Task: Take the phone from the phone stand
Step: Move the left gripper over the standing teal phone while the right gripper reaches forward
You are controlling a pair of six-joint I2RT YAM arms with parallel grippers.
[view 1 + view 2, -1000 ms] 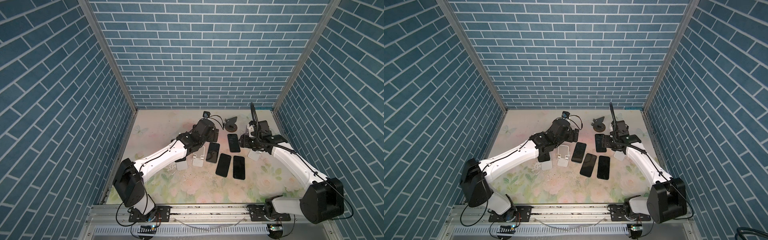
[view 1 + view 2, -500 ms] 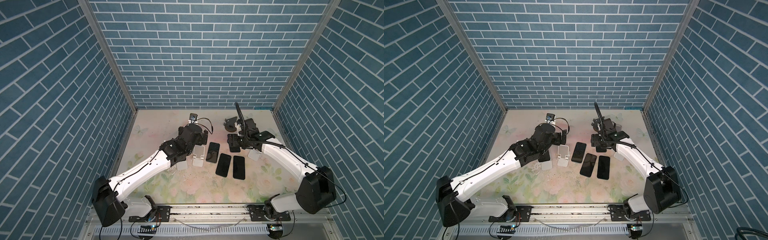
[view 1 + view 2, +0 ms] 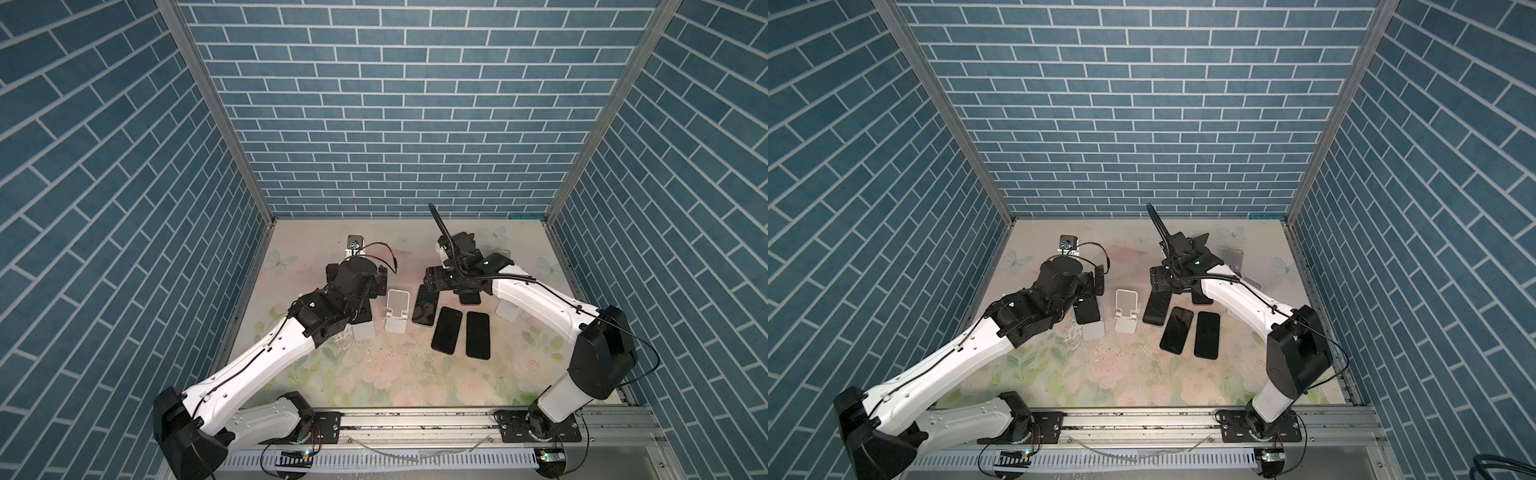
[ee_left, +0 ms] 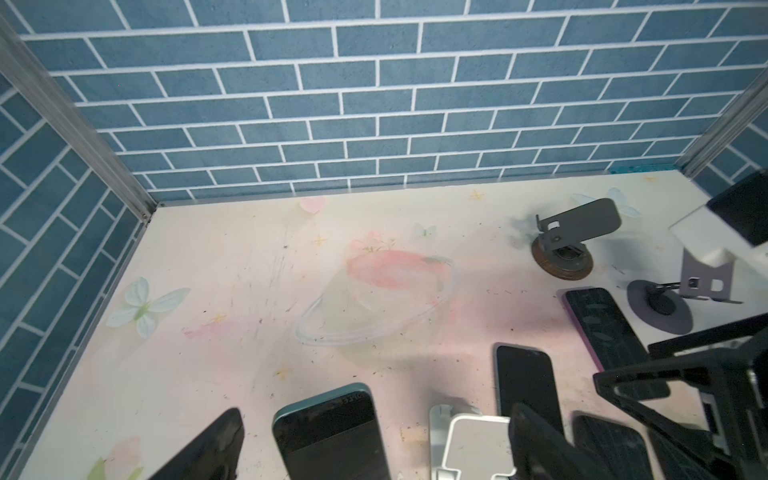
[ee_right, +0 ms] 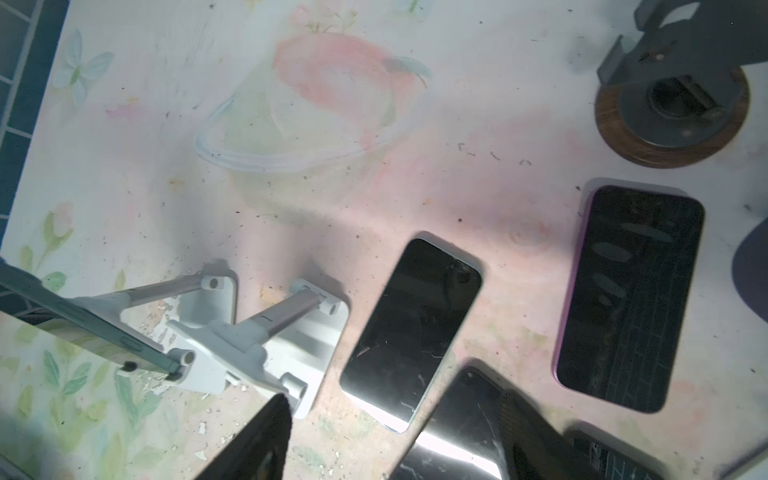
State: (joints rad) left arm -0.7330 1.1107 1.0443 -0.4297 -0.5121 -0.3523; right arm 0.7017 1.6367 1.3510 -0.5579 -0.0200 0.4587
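**Left fingers are well above the one phone on a stand**

The teal phone (image 4: 328,432) leans back on its white stand (image 3: 1094,332) at the left of the table (image 3: 374,386). Its lower edge is caught by the stand's lip, so it likely has to be lifted up and out rather than slid. The left gripper's fingers (image 4: 208,449) stand wide apart, well above the phone and touching nothing that can be seen.

The right gripper (image 5: 390,411) hangs over the flat phones (image 3: 446,330) beside the empty stand (image 3: 397,311), out of the left arm's way. Its fingers (image 5: 262,440) are also apart and hold nothing. They are well clear of the screen beneath.

In both top views the left wrist covers the upper part of the teal phone, and the right arm hides part of one flat phone. Both wrist views cut the fingers off at the frame edge. The left wrist view does not show the lip at all.
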